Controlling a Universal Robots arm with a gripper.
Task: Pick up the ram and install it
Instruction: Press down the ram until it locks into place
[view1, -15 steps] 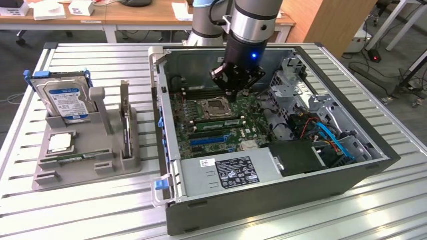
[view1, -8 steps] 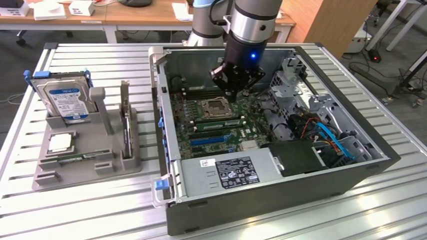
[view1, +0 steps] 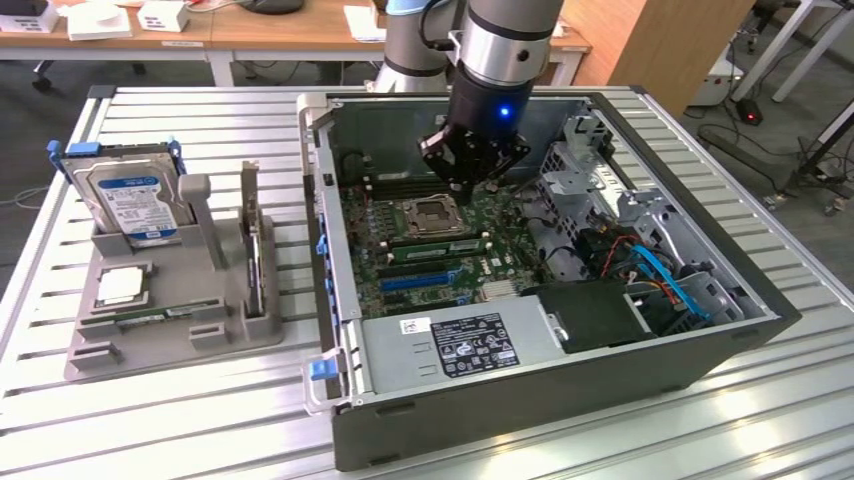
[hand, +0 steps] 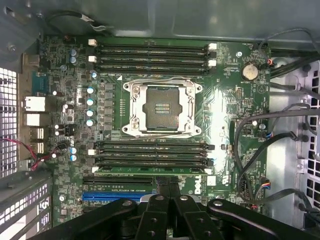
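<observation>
The ram (hand: 150, 170) is a long green stick lying along the memory slot nearest my fingers, beside the CPU socket (hand: 159, 107). In the exterior view the ram (view1: 434, 246) shows as a pale green strip on the motherboard inside the open computer case (view1: 334, 200). My gripper (view1: 463, 183) hangs over the motherboard, above the socket area. In the wrist view my gripper (hand: 168, 184) is shut, its black fingertips pressed together with nothing between them, well clear of the ram. They do not touch it.
A grey holder tray (view1: 174, 330) stands on the slatted table at the exterior view's left, carrying a silver hard drive with a blue label (view1: 127, 195) and an upright dark expansion card (view1: 251, 225). Cables (hand: 260, 150), a drive cage and the power supply (view1: 454, 345) crowd the case.
</observation>
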